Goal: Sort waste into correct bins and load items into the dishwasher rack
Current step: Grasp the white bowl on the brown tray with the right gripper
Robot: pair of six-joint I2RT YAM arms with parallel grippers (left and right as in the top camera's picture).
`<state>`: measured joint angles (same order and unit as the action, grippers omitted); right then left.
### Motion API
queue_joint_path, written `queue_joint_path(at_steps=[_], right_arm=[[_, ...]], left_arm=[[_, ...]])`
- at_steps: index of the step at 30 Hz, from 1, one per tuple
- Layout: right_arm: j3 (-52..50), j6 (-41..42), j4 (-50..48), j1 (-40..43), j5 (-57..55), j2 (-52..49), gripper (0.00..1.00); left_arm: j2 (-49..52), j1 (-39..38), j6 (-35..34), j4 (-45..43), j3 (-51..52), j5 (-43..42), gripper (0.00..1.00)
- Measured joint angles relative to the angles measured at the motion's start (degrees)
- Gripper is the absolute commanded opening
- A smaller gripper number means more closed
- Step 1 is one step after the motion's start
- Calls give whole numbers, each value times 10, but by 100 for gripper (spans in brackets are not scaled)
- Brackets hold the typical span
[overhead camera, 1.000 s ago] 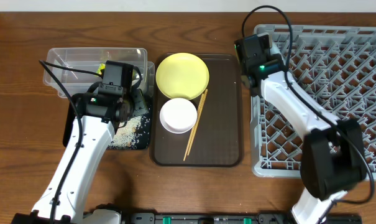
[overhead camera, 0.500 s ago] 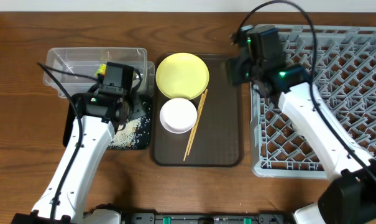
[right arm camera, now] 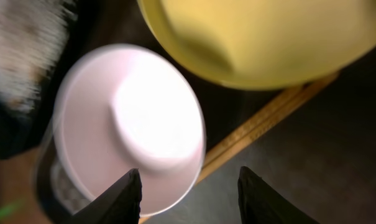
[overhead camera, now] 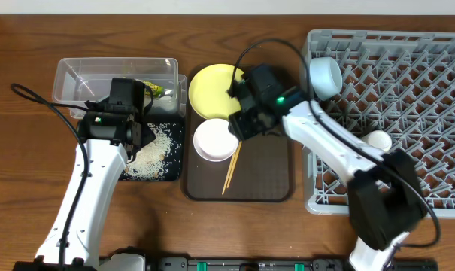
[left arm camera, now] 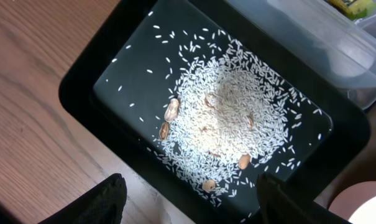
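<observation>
My left gripper is open and empty above the black tray, which holds loose white rice and a few brown nuts. The clear tub behind it holds the snack wrapper. My right gripper is open just above the white bowl, beside the yellow plate and the chopsticks. The light blue bowl and the white cup sit in the grey rack.
Plate, white bowl and chopsticks lie on a dark brown serving tray between the bins and the rack. The white bowl's rim also shows in the left wrist view. Wooden table all around.
My right arm has swung left from the rack's far-left corner to over the brown tray. The light blue bowl now shows in the rack. My left gripper has shifted slightly left.
</observation>
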<state>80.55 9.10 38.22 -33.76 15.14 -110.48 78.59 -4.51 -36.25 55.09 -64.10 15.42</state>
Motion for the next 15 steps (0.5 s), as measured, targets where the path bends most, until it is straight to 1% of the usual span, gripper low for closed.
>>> queue_joint_path(at_steps=[2, 3, 4, 5, 7, 9, 15], right_arm=[[0, 9, 2, -5, -10, -20, 40], [0, 12, 2, -7, -14, -28, 33], [0, 17, 2, -8, -17, -37, 23], [0, 21, 3, -8, -19, -45, 18], [0, 30, 6, -10, -24, -55, 11], [0, 40, 8, -11, -33, -58, 1], [0, 54, 10, -9, -81, -45, 1]], left_arm=[[0, 0, 0, 0, 0, 0, 70], [0, 0, 0, 0, 0, 0, 70], [0, 0, 0, 0, 0, 0, 70], [0, 0, 0, 0, 0, 0, 70], [0, 0, 0, 0, 0, 0, 70], [0, 0, 0, 0, 0, 0, 70], [0, 0, 0, 0, 0, 0, 70]])
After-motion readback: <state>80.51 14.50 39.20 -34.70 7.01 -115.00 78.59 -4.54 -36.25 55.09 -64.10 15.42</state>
